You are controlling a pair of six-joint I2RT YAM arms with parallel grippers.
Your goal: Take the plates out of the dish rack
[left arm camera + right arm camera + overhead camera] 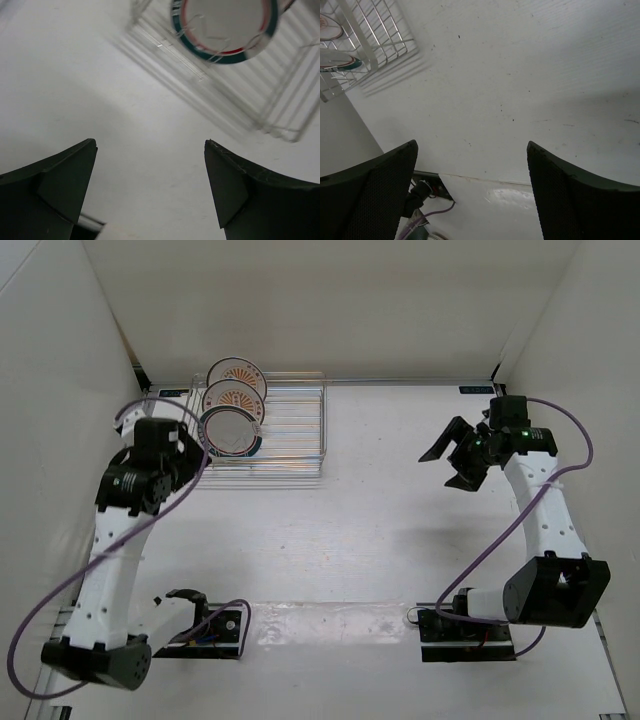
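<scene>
here left hand (150,143) and right hand (471,145) gape empty; plates (231,430) stand in the dish rack (296,432).

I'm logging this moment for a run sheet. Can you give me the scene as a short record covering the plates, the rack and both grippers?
rack: dish rack, far left of table
plates in rack: three, standing in a row
nearest: white plate, green-and-red rim
behind it: middle sunburst plate, far sunburst plate
left gripper: open, empty, facing the white plate
right gripper: open, empty, over bare table
unloaded: none
</scene>
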